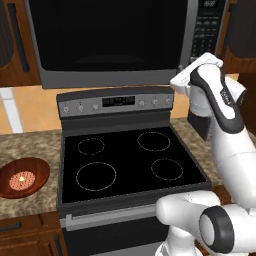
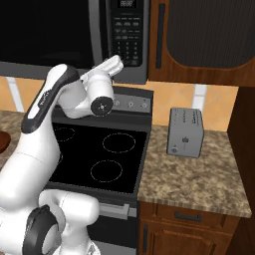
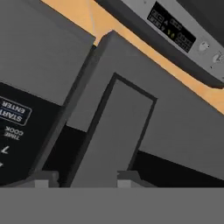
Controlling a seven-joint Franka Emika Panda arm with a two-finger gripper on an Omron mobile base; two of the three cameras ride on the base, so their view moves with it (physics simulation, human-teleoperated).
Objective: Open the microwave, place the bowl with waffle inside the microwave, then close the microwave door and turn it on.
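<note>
two dark fingertips (image 3: 43, 179) of my claw (image 3: 83, 180) stood either side of the handle (image 3: 111, 135), one to each flank of the grey bar, jaws apart but near its sides. whether they already pressed on it i could not tell. the bar ran straight ahead of my claw, up the door (image 1: 112, 35), whose black glass lay shut and flush in the microwave (image 1: 125, 82). just beside my claw on one side was the keypad (image 3: 13, 127), its white start and time cook lettering upside down to me. past the far end of the handle ran the orange wall and the stove's control strip (image 3: 183, 35). from the base, my claw (image 1: 192, 67) sat at the microwave's lower corner, between door and keypad, above the back of the stove (image 1: 130, 162). the bowl (image 1: 22, 177) with its pale waffle (image 1: 23, 178) rested well below and far off to my claw's left, on the counter (image 1: 30, 145) beside the stove. a toaster (image 2: 185, 132) stood on the counter down to my right.
</note>
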